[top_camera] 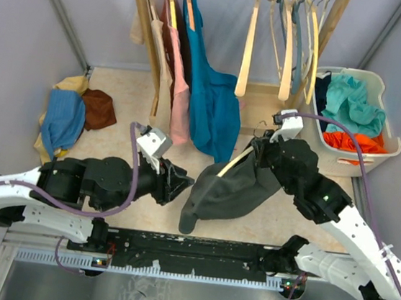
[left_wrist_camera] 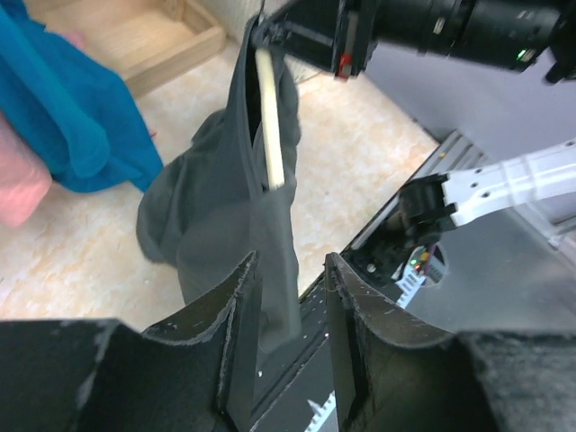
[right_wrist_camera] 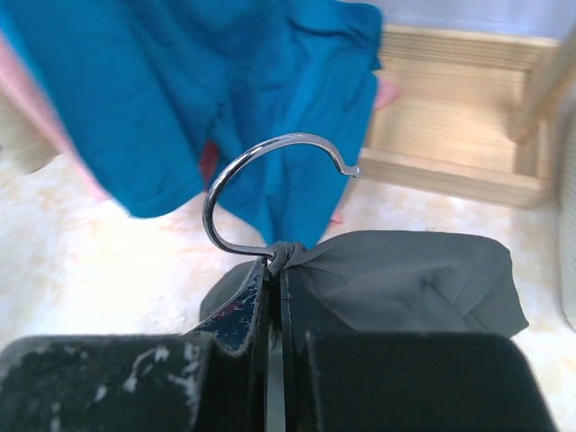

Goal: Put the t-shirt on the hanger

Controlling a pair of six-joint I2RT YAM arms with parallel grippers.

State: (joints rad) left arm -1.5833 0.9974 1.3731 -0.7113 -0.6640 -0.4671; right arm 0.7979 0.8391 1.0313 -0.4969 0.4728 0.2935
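Midway across the table (top_camera: 120,90), the t-shirt (top_camera: 232,186) hangs bunched on the hanger (top_camera: 234,163), one wooden arm bare: judged partly dressed, shoulders unseated. Right gripper (right_wrist_camera: 273,270) clamps the hanger below its hook (right_wrist_camera: 288,137); left gripper (left_wrist_camera: 290,265), jaws parted and empty, sits near the hem.

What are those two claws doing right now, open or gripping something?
Left gripper: open, holding nothing.
Right gripper: shut on the hanger at the base of its hook, with the t-shirt draped on it.
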